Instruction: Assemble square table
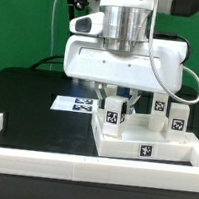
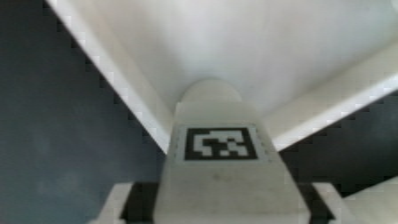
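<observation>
My hand (image 1: 116, 98), at the frame's centre, is clamped on a tagged leg (image 2: 217, 140) above the white tabletop (image 1: 142, 146) at lower right. If the leg sits crooked, I judge it could jam, or slip loose.

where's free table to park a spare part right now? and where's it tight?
Free: the black table on the exterior view's left, bordered by the marker board, the low white barrier wall and the tabletop slab. Crowded: the slab itself, where leg blocks stand and the hand grips another leg.
</observation>
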Tool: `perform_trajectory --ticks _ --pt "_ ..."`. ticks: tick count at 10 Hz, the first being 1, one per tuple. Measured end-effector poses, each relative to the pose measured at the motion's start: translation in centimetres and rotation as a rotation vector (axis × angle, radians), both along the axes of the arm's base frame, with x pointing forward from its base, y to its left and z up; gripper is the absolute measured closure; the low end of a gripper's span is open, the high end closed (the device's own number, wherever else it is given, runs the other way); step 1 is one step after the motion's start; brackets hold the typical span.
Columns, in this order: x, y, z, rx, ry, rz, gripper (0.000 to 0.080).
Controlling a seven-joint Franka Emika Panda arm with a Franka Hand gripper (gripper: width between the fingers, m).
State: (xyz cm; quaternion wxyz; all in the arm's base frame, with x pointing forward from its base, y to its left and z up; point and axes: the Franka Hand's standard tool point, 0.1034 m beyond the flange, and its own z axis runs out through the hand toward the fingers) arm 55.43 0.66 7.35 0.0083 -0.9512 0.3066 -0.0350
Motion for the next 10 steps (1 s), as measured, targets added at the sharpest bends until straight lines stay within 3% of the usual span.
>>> perform_trajectory --ticks 10 --pt "-0.13 0.33 -0.15 0.085 0.014 -0.834 0.0509"
